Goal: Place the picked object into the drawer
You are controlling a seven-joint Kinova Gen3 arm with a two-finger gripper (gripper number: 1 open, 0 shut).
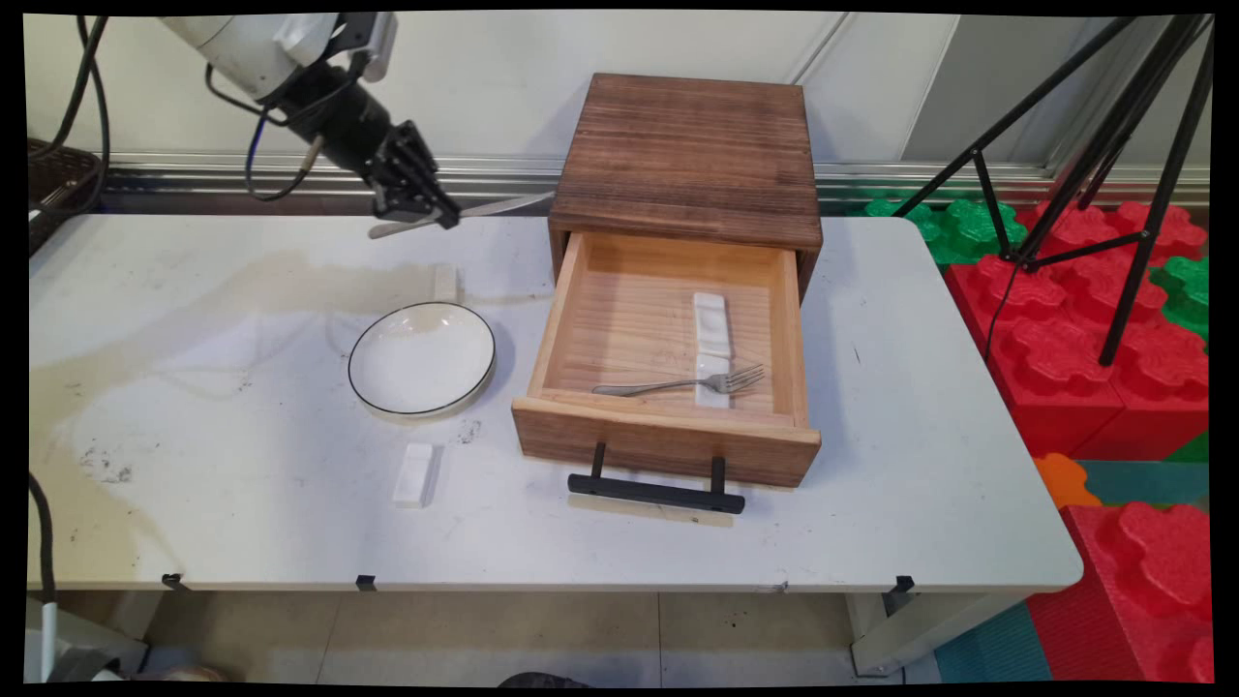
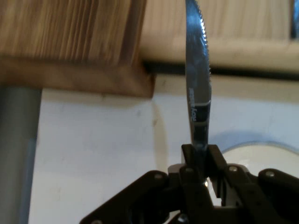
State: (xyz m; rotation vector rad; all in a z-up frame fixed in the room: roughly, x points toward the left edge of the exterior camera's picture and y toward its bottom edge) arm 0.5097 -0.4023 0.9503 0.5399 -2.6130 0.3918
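My gripper (image 1: 440,215) is raised above the table's back left, shut on a table knife (image 1: 503,205) held about level, its blade tip close to the wooden drawer box (image 1: 689,155). In the hand view the serrated knife (image 2: 198,74) runs up from between the fingers (image 2: 188,156) toward the box's corner (image 2: 135,79). The open drawer (image 1: 668,339) holds a fork (image 1: 678,384) resting on a white cutlery rest (image 1: 711,373), with a second white rest (image 1: 710,321) behind it. A white black-rimmed plate (image 1: 422,358) lies left of the drawer, below the gripper.
A white block (image 1: 413,474) lies on the table in front of the plate, and another small one (image 1: 445,282) behind it. The drawer's black handle (image 1: 656,492) juts toward the near edge. A black tripod (image 1: 1113,145) and red and green foam blocks (image 1: 1094,319) stand right of the table.
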